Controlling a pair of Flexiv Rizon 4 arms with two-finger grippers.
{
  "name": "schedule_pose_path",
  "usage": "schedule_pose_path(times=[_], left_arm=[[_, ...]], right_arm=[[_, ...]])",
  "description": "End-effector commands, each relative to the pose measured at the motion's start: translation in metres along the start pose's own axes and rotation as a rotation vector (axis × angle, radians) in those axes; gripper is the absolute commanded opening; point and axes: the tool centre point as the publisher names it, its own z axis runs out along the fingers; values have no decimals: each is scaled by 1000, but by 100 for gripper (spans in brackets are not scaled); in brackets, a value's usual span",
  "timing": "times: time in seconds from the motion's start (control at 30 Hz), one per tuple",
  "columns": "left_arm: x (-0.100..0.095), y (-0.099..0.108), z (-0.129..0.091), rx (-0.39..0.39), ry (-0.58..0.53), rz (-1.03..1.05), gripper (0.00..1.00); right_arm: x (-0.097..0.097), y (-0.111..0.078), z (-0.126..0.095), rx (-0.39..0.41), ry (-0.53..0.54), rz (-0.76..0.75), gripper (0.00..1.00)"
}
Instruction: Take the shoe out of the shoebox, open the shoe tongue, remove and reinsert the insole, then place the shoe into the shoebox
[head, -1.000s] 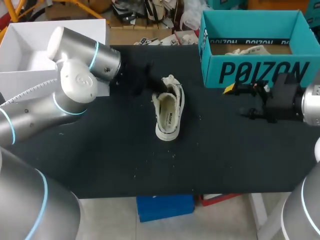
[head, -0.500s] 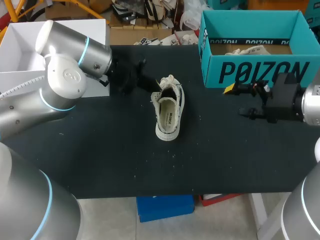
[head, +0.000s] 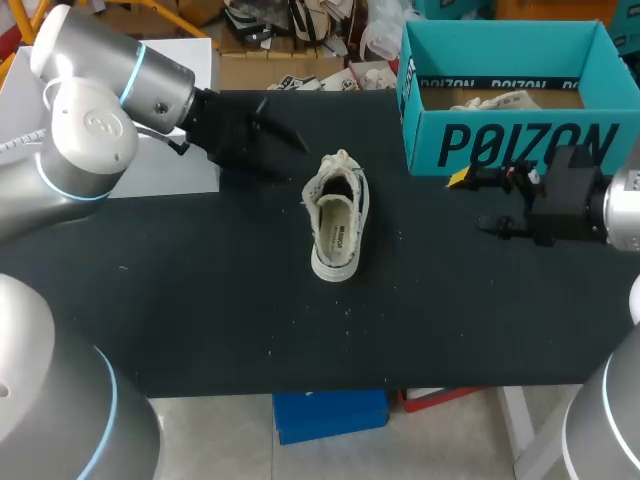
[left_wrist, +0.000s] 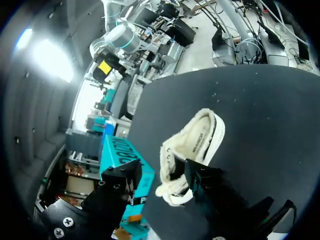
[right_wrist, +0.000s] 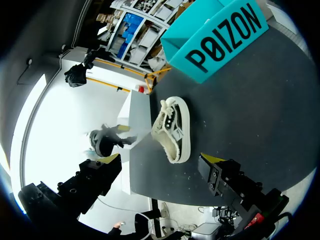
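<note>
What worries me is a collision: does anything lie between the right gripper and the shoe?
Nothing visible does. Only bare black table lies between the right gripper and the shoe; the teal shoebox stands farther back.

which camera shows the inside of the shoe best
The head view: the shoe lies unblocked, its insole facing the camera. The left wrist view sees it close but slanted, partly hidden; the right wrist view, from farther, side-on.

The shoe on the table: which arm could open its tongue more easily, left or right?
Left, probably. The left claw is open close to the tongue end of the shoe, which lies right ahead of it. The right claw is farther off, beside the shoebox.
</note>
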Motion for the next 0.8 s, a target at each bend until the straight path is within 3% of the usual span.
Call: schedule_pose_path(times=[0.03, 0.27, 0.33, 0.43, 0.67, 0.8], left_arm=[[1, -2, -2, -4, 1, 1, 100], [1, -2, -2, -4, 1, 1, 100], [-2, -3, -5, 23, -65, -173, 100], [-2, -6, -10, 30, -74, -314, 100], [14, -21, -29, -3, 19, -604, 100], [30, -27, -44, -87, 52, -697, 100]], right_arm=[[1, 0, 1, 0, -2, 1, 100], [1, 0, 1, 0, -2, 1, 100], [1, 0, 1, 0, -2, 1, 100], [1, 0, 1, 0, -2, 1, 100], [1, 0, 1, 0, -2, 1, 100], [1, 0, 1, 0, -2, 1, 100]])
